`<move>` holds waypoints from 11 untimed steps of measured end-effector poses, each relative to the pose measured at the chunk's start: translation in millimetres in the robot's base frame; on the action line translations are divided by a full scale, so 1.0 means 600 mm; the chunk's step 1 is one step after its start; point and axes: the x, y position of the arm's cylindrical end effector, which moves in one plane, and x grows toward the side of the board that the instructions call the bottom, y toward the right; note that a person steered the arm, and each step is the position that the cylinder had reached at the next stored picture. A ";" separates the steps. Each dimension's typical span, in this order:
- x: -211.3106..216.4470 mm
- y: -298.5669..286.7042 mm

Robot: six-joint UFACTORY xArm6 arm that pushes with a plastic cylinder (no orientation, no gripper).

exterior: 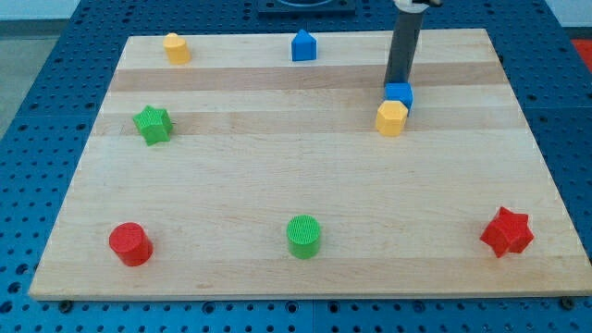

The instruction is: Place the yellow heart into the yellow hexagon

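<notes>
The yellow heart [177, 47] sits near the board's top left corner. The yellow hexagon [391, 118] sits right of centre in the upper half, touching a blue block [400, 93] just above it. My tip [398, 82] is at the top edge of that blue block, on the side away from the hexagon. The rod rises straight up from there to the view's top. The heart is far to the left of my tip.
A blue house-shaped block [303, 45] sits at top centre. A green star [153, 125] is at the left, a red cylinder [130, 244] at bottom left, a green cylinder [303, 236] at bottom centre and a red star [507, 232] at bottom right. The wooden board [277, 166] lies on a blue pegboard.
</notes>
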 end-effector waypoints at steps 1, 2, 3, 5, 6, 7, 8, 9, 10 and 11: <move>0.000 -0.003; 0.008 -0.005; 0.018 -0.012; 0.010 -0.100; -0.001 -0.202; -0.014 -0.307; -0.014 -0.407; -0.015 -0.506; -0.024 -0.598; -0.053 -0.669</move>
